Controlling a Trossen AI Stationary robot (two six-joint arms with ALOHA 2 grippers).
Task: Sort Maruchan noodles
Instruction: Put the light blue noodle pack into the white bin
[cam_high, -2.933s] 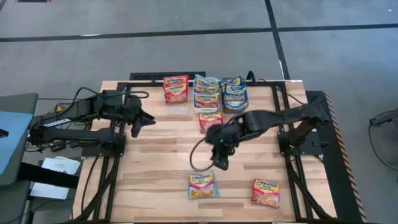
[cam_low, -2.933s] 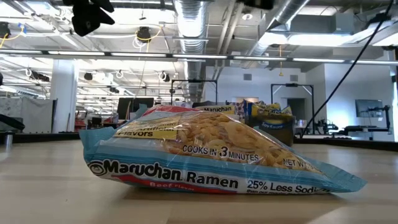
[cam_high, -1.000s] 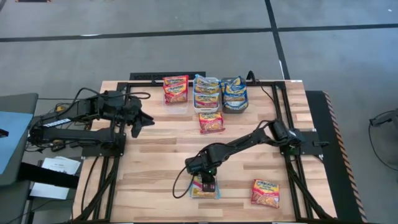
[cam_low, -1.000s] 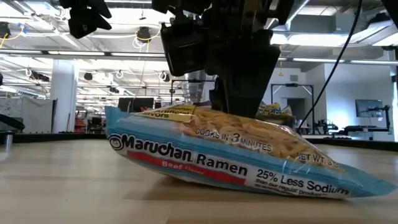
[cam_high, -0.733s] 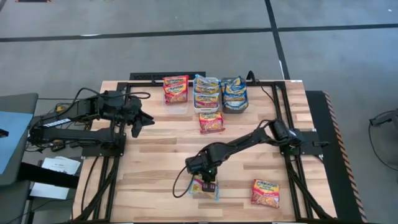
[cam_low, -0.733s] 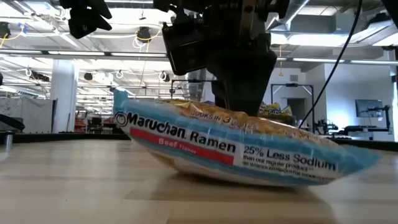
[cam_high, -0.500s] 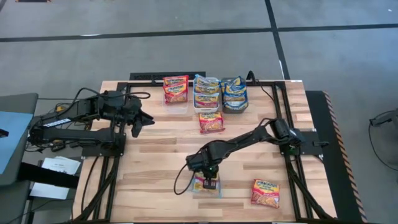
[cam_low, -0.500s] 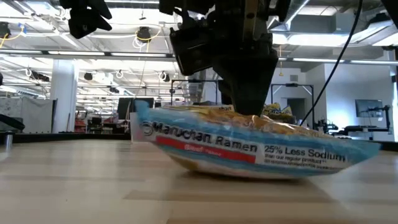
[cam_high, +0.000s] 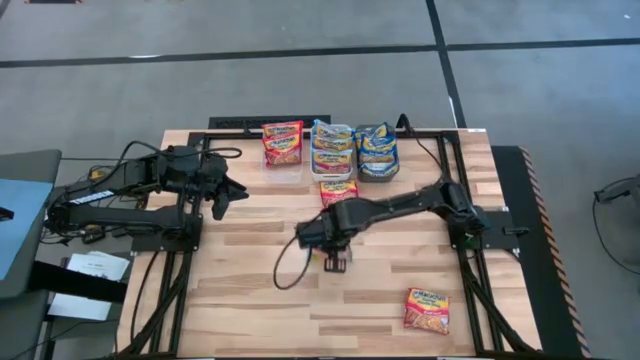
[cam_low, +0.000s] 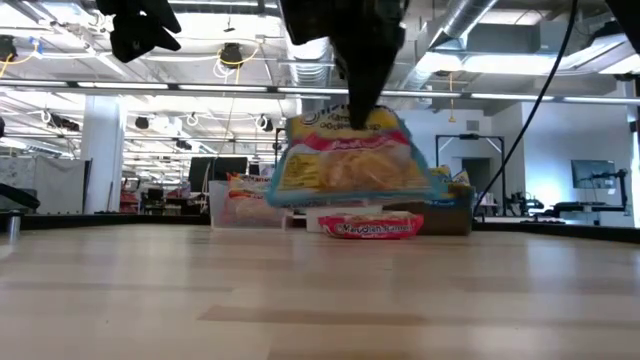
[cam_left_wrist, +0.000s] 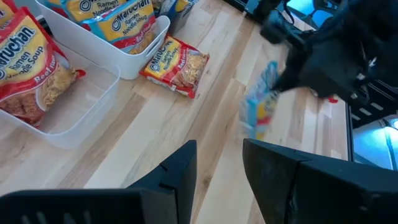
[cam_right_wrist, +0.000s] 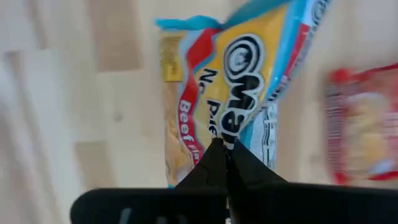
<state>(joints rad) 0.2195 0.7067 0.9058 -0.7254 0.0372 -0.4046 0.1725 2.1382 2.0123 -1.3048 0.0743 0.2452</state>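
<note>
A Maruchan noodles packet with blue bands (cam_low: 350, 165) hangs above the middle of the table, and my right gripper (cam_right_wrist: 227, 155) is shut on it from above. The left wrist view shows it blurred (cam_left_wrist: 260, 109). A red-banded packet (cam_high: 339, 192) lies flat before the bins, and another (cam_high: 427, 310) lies at the near right. More packets fill the clear bin (cam_high: 283, 147), the white bin (cam_high: 333, 150) and the dark-grey bin (cam_high: 377, 150) at the far edge. My left gripper (cam_left_wrist: 217, 162) waits open above the table's left side. My right gripper pinches the packet's upper edge (cam_low: 352, 122) between its two fingers (cam_right_wrist: 214, 163). They point down from above. The packet hangs below them, clear of the table, its printed face upright and slightly tilted.
Bare wooden tabletop (cam_high: 250, 300) spreads over the near left and the middle. The three bins stand side by side along the far edge. Black frame rails (cam_high: 455, 150) border the table's sides.
My right gripper has risen and gone from the near edge toward the table's middle, carrying the blue-banded packet. The packet first lay flat on the wood; now it hangs upright, lifted clear.
</note>
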